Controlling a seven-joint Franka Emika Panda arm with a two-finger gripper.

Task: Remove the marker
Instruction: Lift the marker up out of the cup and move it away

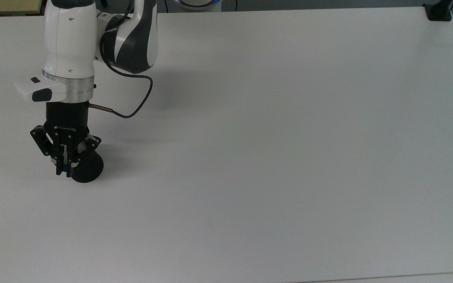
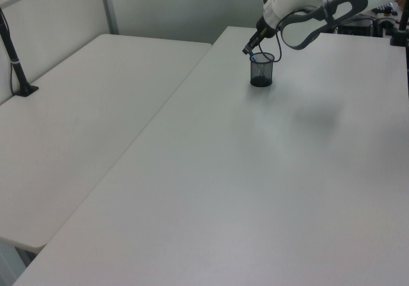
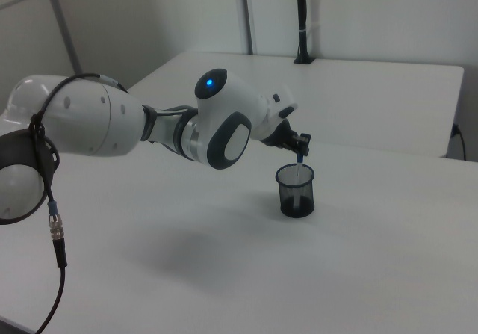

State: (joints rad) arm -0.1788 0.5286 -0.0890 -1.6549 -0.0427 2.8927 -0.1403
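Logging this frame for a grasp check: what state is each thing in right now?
Black two-finger gripper: shut on the marker's blue top end, above the cup's rim.
Slim white-barrelled marker with a blue cap: near upright, lower part inside the cup, not yet out.
Black mesh cup: upright on the table, holding the marker's lower end.
White table: bears the cup.
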